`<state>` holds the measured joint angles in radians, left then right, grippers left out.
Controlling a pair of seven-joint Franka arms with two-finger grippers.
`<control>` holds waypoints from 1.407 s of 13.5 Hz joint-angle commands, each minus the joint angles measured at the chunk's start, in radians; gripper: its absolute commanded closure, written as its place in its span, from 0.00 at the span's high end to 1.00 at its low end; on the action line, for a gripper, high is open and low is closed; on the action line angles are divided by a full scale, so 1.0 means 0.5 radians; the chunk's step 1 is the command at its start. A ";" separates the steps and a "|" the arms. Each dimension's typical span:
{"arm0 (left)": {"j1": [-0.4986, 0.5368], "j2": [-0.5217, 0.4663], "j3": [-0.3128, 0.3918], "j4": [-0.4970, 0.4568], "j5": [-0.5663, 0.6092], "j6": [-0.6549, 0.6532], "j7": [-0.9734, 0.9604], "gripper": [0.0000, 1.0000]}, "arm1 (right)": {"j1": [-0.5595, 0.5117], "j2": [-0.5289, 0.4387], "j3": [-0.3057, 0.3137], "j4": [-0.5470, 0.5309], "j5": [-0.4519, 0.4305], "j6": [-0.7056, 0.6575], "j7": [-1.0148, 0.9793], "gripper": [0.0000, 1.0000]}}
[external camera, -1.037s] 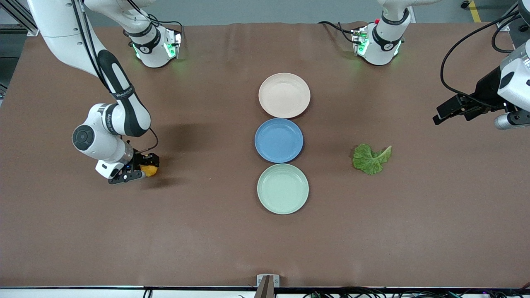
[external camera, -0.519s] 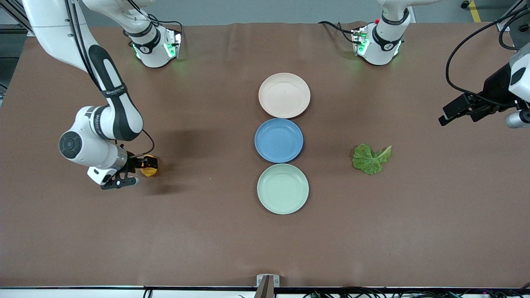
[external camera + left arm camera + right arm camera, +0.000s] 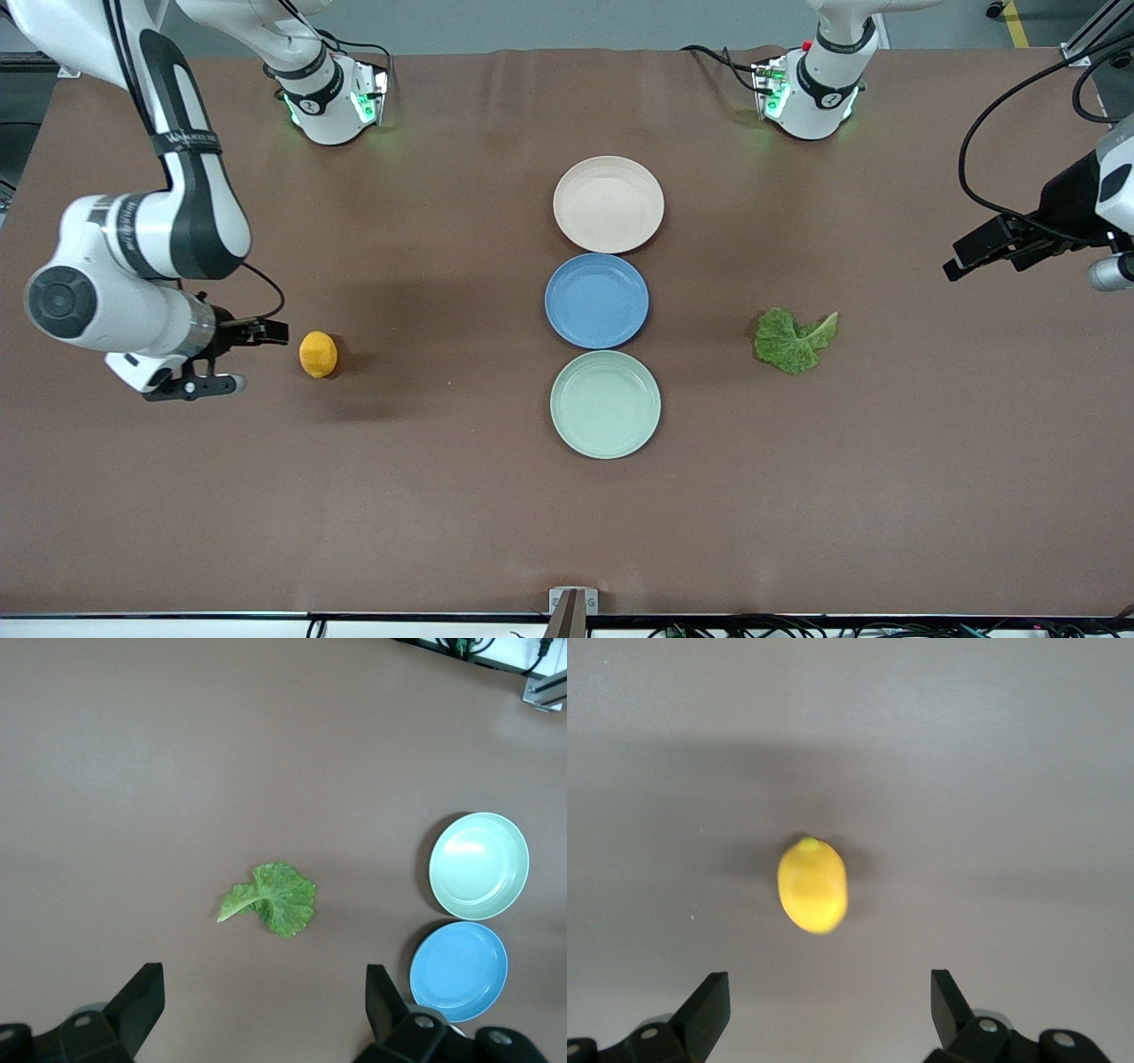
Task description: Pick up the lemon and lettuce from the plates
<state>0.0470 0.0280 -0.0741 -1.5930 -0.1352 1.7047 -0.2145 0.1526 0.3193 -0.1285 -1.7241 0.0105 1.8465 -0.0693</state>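
Observation:
The lemon [image 3: 318, 354] lies on the bare table toward the right arm's end, off any plate; it also shows in the right wrist view [image 3: 812, 884]. My right gripper [image 3: 241, 358] [image 3: 830, 992] is open and empty, apart from the lemon, over the table closer to that end. The lettuce [image 3: 793, 339] [image 3: 270, 906] lies flat on the table toward the left arm's end. My left gripper [image 3: 966, 255] [image 3: 264, 988] is open and empty, high over the table near that end. The beige plate [image 3: 608, 204] and the mint plate [image 3: 605, 404] [image 3: 478, 865] are empty.
A blue plate [image 3: 596, 300] [image 3: 458, 971] sits empty between the beige and mint plates in a row down the table's middle. Both arm bases stand along the table's edge farthest from the front camera. Cables hang by the left arm.
My right gripper has let go of the lemon and drawn away from it toward the right arm's end of the table. My left gripper has drifted slightly toward its own end.

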 commanded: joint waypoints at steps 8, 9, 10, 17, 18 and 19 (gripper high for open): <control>-0.162 0.024 0.167 0.090 0.046 -0.053 0.018 1.00 | -0.152 -0.004 -0.013 0.635 -0.122 -0.438 -0.085 1.00; -0.165 0.024 0.167 0.106 0.046 -0.053 0.018 1.00 | -0.155 -0.004 -0.013 0.656 -0.116 -0.444 -0.085 1.00; -0.168 0.024 0.164 0.109 0.046 -0.050 0.018 1.00 | -0.134 -0.004 -0.013 0.653 -0.107 -0.453 -0.076 1.00; -0.158 -0.025 0.154 0.109 0.050 -0.053 0.024 1.00 | -0.149 -0.105 -0.013 0.638 -0.003 -0.763 -0.058 1.00; -0.162 -0.031 0.148 0.109 0.083 -0.074 0.027 1.00 | -0.146 -0.108 -0.010 0.641 -0.003 -0.769 -0.052 1.00; -0.174 -0.031 0.139 0.109 0.190 -0.135 0.033 1.00 | -0.140 -0.108 -0.010 0.638 -0.003 -0.769 -0.009 1.00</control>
<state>-0.0308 0.0255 0.0013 -1.5489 -0.1108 1.6874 -0.2137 0.0888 0.2874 -0.1390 -1.3969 -0.0115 1.4744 -0.1025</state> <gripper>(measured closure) 0.000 0.000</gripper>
